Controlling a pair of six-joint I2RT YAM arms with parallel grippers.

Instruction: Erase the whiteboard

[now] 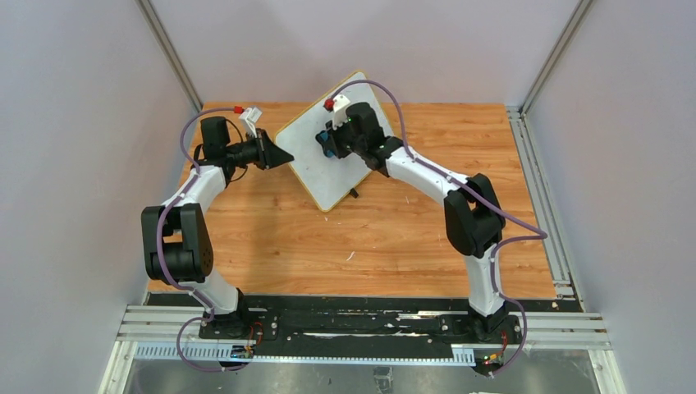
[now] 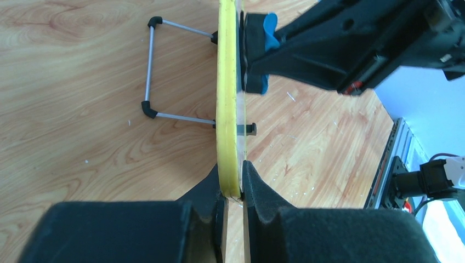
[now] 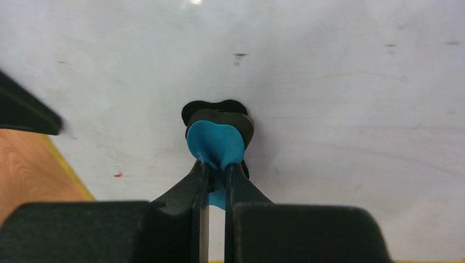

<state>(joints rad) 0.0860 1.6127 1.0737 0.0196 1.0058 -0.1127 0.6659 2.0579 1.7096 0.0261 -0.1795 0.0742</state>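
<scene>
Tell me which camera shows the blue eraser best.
The right wrist view: the blue eraser sits mid-frame, pinched in the right gripper, against the whiteboard. The left wrist view shows it edge-on, against the board face; the top view shows only a blue speck.

No legible text, label, brand, number or sign appears in any view. The whiteboard (image 3: 340,82) carries only a red fleck (image 3: 118,175) and faint grey smudges (image 3: 239,55), all unreadable.
</scene>
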